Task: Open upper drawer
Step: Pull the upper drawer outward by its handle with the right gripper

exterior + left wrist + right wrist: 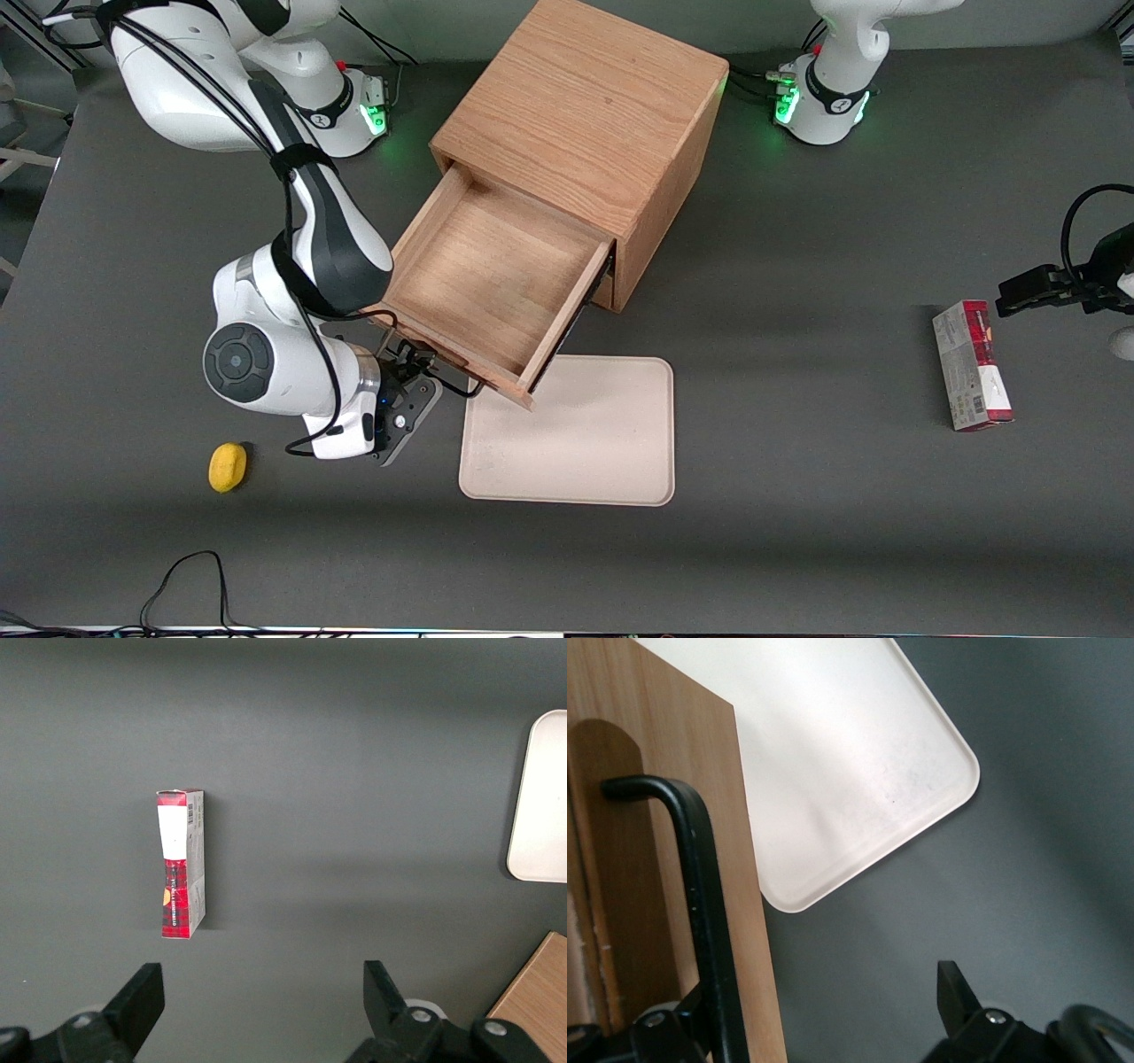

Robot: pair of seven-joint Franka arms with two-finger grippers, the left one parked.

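The oak cabinet [585,106] stands in the middle of the table. Its upper drawer [487,275] is pulled far out, showing a plain bare wooden box inside. The drawer's black wire handle [456,387] is on its front, toward the front camera. My right gripper [415,368] is in front of the drawer at the handle's end toward the working arm. In the right wrist view the gripper [824,1014] is wide open. The handle [700,895] on the drawer front [673,753] runs close by one finger [682,1023]; the other finger [954,992] is far from it. The lower drawer is hidden under the upper one.
A beige tray [576,434] lies on the table just under the drawer's front corner, also in the right wrist view [850,771]. A small yellow object [228,466] lies near the working arm. A red and grey box [972,363] lies toward the parked arm's end.
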